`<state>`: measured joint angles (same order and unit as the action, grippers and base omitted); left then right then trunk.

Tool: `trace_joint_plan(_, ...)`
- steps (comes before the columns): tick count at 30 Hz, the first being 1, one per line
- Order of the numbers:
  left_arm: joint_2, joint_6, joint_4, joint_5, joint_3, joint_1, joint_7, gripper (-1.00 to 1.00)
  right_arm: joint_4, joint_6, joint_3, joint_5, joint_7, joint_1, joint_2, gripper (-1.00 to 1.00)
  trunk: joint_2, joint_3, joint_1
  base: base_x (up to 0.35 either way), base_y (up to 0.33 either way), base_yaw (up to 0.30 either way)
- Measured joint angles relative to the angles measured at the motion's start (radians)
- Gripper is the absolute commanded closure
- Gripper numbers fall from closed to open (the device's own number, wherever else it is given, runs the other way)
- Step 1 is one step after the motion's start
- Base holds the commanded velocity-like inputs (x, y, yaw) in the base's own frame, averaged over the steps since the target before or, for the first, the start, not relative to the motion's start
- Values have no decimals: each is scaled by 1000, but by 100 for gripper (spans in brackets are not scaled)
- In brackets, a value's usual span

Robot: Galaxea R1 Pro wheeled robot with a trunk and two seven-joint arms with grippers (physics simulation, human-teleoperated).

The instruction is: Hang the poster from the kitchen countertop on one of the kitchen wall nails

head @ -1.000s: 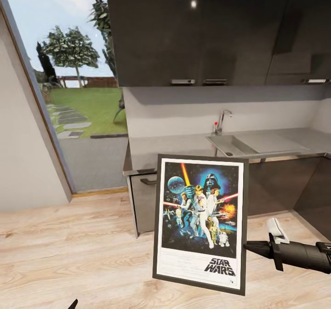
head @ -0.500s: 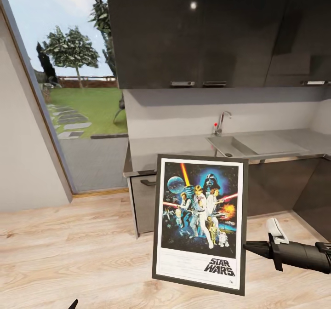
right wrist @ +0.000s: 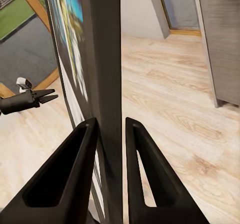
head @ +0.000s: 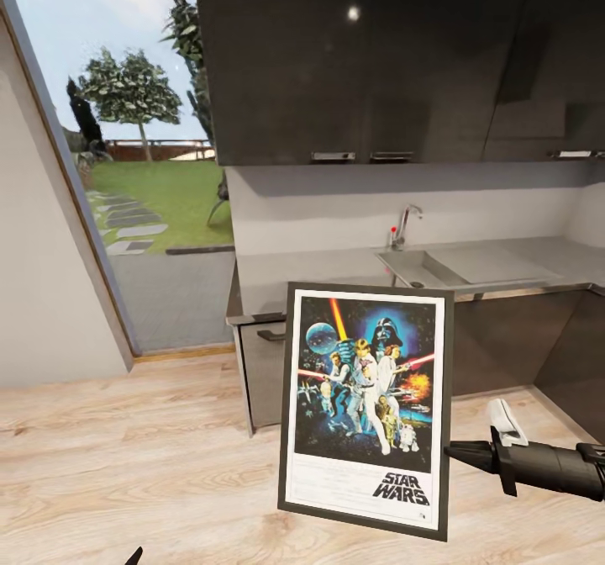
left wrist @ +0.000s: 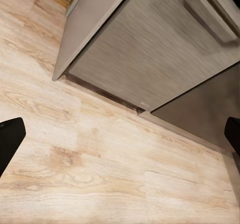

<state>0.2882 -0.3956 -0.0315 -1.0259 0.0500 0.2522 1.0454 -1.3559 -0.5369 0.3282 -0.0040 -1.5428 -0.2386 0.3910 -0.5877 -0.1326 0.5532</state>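
Almost nothing has moved since the earlier frames: the view has drifted a touch and the poster (head: 366,409) hangs where it did. We take the worktop (head: 336,266) as our landmark. The upper cabinets (head: 395,56) sit above it and the wood floor (head: 126,464) spreads below. The poster is off the worktop, held upright in front of its cabinet fronts and facing us.

We judge it a light, stiff, flat panel with a smooth frame, likely to swing or slip if held loosely, so an edge pinch suits it.

Our right gripper (right wrist: 111,171) reaches in level from the side, its fingers (right wrist: 67,171) clamped on the poster's edge. The left gripper's fingers (left wrist: 10,141) stand wide apart over the floor beside the cabinet base.
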Motion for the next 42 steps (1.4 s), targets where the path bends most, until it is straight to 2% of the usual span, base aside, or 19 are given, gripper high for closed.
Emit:
trace_joint_plan(27,0,0,0,0,1,0,-2,-100,0,0,1,0,0,0,0,100,190,85,-104,0,0,0)
trace_joint_plan(42,0,0,0,0,3,0,-3,-100,0,0,0,0,0,0,0,100,190,85,-104,0,0,0)
